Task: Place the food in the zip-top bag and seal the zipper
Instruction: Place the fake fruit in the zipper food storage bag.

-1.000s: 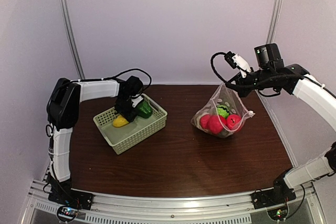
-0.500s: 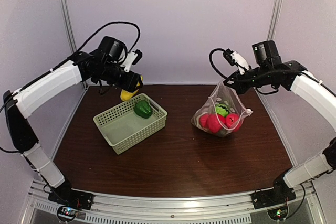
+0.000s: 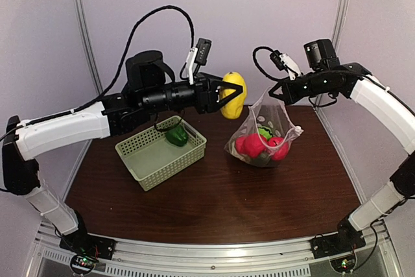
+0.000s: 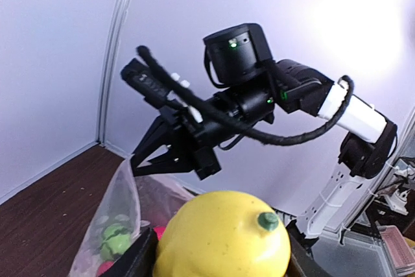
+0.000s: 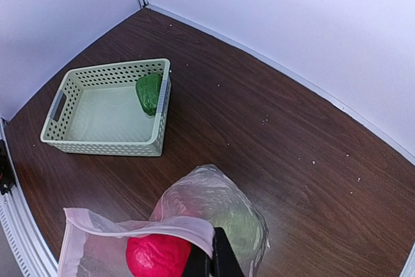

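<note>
Left pincer [image 3: 227,95] clenched on the yellow lemon [image 3: 235,87], which hangs in the air just beside the zip-top bag [image 3: 262,135], on its left and above its mouth. Left wrist view: the lemon [image 4: 224,235] fills the bottom of the frame, stem nub to the upper right, a dark finger on each flank.

Right pincer [image 3: 277,93] pinched tight on the bag's upper edge. One side is lifted, so the bag hangs as a slack pouch with its base on the table [image 3: 220,199]. Inside are red fruits [image 3: 253,146] and something green; the rest is too blurred to name. Right wrist view: the mouth rim with the zipper [image 5: 133,225] sags open below the fingers, unsealed.

Step in hand, as I judge it: lemon into bag.
- The mouth is held at one point only, so the opening is narrow and floppy.
- Bring the lemon over the gap, not over the pinched edge.
- Lower it below the rim before letting go, or it may slide off the film onto the table.
- The two pincers are near each other, so approach from the open side.

Outward: pale green basket [image 3: 146,167] sits well left of the bag, with one green piece [image 3: 176,135] in its far corner, likely next. Sealing comes last.
</note>
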Controlling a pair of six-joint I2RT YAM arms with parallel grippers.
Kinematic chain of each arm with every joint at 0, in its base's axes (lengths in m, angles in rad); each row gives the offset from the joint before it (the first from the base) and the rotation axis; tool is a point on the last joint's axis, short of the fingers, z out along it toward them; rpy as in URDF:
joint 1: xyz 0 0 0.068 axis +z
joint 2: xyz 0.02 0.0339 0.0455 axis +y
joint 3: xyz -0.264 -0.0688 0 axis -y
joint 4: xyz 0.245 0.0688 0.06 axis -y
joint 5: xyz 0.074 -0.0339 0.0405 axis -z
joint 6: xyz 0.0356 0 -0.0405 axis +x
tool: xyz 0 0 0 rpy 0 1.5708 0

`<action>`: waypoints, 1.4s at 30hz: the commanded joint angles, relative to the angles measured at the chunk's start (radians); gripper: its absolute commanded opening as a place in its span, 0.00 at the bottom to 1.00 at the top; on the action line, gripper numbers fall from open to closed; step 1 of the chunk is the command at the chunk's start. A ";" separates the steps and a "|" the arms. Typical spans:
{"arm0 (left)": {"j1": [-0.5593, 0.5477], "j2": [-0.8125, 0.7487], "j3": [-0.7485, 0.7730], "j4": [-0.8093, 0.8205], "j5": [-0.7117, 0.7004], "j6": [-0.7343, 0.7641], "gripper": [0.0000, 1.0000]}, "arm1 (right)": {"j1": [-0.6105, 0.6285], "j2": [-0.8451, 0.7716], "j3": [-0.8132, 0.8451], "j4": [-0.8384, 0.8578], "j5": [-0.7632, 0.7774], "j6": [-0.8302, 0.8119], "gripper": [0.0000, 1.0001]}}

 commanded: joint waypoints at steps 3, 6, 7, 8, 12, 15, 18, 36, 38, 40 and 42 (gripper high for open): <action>-0.054 0.128 -0.015 0.494 -0.023 -0.179 0.39 | 0.005 0.030 0.043 0.036 -0.063 0.082 0.00; -0.070 0.198 0.048 0.505 -0.050 -0.180 0.39 | 0.004 0.040 0.048 0.043 -0.079 0.100 0.00; -0.074 0.218 0.061 0.512 -0.057 -0.180 0.39 | 0.005 0.044 0.050 0.044 -0.083 0.106 0.00; -0.077 0.234 0.071 0.517 -0.072 -0.181 0.39 | 0.003 0.047 0.052 0.047 -0.085 0.113 0.00; -0.092 0.284 0.081 0.527 -0.152 -0.188 0.38 | 0.003 0.056 0.067 0.056 -0.109 0.149 0.00; -0.106 0.307 0.063 0.541 -0.245 -0.191 0.38 | 0.001 0.062 0.079 0.062 -0.118 0.174 0.00; -0.124 0.330 0.060 0.558 -0.325 -0.192 0.38 | -0.006 0.072 0.095 0.066 -0.143 0.201 0.00; -0.149 0.383 0.196 0.232 -0.535 -0.194 0.97 | -0.029 0.074 0.085 0.104 -0.203 0.240 0.00; -0.150 0.380 0.213 0.219 -0.521 -0.187 0.98 | -0.033 0.073 0.079 0.108 -0.206 0.241 0.00; -0.150 0.364 0.212 0.219 -0.507 -0.178 0.98 | -0.038 0.072 0.075 0.111 -0.201 0.239 0.00; -0.150 0.330 0.192 0.235 -0.500 -0.154 0.98 | -0.052 0.067 0.070 0.114 -0.197 0.237 0.00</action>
